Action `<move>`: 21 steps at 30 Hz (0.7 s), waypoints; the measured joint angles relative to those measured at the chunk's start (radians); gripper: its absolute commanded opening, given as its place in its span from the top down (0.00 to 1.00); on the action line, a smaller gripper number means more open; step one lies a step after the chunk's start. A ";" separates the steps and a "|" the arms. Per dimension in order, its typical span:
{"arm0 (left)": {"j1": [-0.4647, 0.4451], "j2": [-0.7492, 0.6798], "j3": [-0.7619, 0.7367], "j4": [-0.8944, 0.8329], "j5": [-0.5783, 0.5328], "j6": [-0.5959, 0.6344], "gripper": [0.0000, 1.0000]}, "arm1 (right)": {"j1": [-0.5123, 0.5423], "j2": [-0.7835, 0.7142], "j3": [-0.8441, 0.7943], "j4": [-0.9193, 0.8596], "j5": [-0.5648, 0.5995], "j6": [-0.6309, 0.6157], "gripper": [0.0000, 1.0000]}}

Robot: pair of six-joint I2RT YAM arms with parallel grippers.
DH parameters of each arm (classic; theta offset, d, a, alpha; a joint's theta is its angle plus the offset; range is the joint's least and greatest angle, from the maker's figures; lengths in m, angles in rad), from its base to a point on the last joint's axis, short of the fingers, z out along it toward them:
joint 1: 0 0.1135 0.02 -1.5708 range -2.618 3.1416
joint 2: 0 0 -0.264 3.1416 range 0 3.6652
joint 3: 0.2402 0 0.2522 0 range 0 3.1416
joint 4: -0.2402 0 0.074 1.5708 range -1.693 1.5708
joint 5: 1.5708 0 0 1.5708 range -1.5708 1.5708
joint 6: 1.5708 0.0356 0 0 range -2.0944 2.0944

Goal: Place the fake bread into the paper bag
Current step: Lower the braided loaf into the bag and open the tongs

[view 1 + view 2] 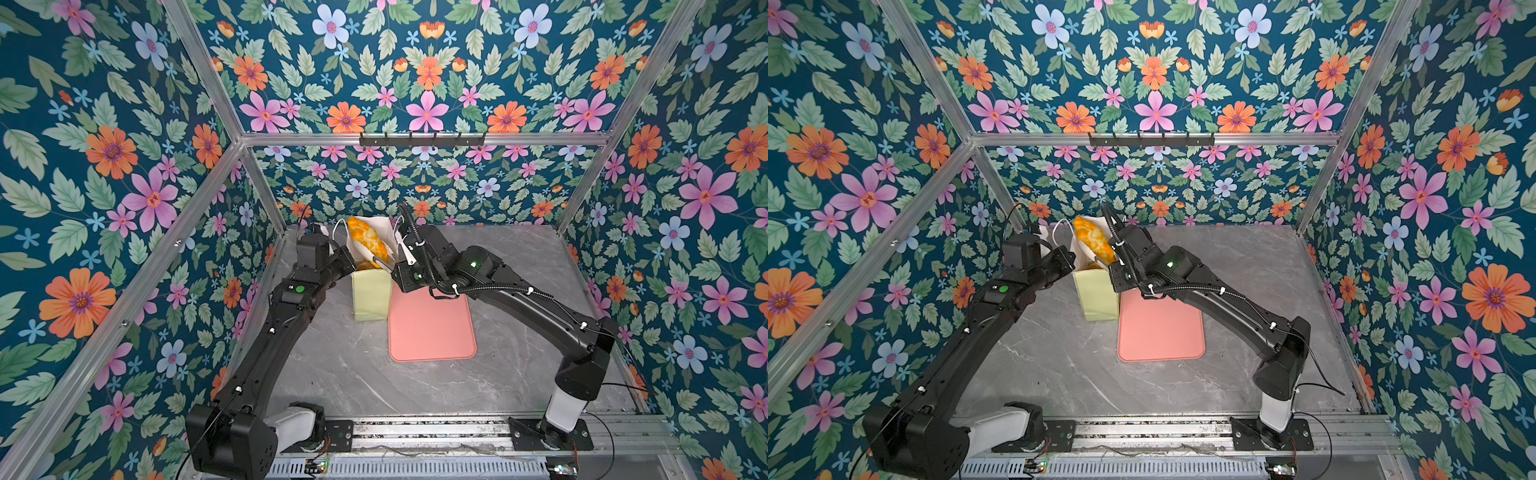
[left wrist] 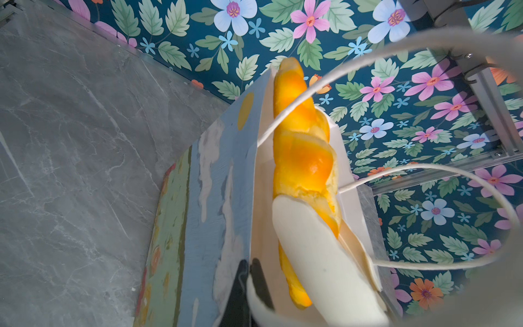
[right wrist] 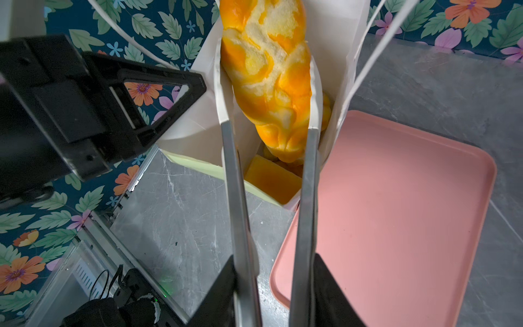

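The paper bag (image 1: 371,303) (image 1: 1096,301) stands upright at the back of the table, left of a pink tray. A long braided loaf (image 1: 370,241) (image 1: 1094,241) (image 3: 268,79) (image 2: 300,158) leans in the bag's mouth, its upper end above the rim. My right gripper (image 3: 274,257) (image 1: 400,272) is shut on metal tongs (image 3: 235,184), whose white tips flank the loaf. Deeper in the bag lies more fake bread, a square yellow piece (image 3: 271,181). My left gripper (image 2: 250,279) (image 1: 347,259) is shut on the bag's rim.
The flat pink tray (image 1: 430,328) (image 3: 396,212) lies bare, right of the bag on the grey marble table (image 1: 332,374). White cord handles (image 2: 424,170) loop over the bag's mouth. Floral walls enclose the table on three sides.
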 measured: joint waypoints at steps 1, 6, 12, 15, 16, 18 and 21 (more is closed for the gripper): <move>0.000 -0.001 0.000 0.000 0.000 0.000 0.98 | 0.000 0.000 0.002 0.000 -0.005 -0.002 0.58; 0.000 -0.002 -0.001 0.000 0.000 0.000 0.98 | 0.000 0.000 0.011 0.000 -0.016 -0.010 0.54; 0.000 -0.007 -0.002 -0.005 0.000 0.000 0.98 | 0.000 0.000 0.022 0.000 -0.020 -0.015 0.53; 0.000 -0.010 -0.004 -0.005 -0.001 0.001 0.98 | 0.000 0.000 0.033 -0.008 -0.020 -0.021 0.53; 0.000 -0.010 -0.005 -0.006 -0.003 0.001 0.98 | 0.000 0.000 0.041 -0.009 -0.019 -0.031 0.53; 0.000 -0.010 -0.005 -0.006 -0.005 0.001 0.98 | 0.000 0.000 0.058 -0.010 -0.023 -0.037 0.53; 0.000 -0.010 -0.005 -0.006 -0.005 0.001 0.97 | -0.001 -0.010 0.079 -0.019 -0.041 -0.055 0.53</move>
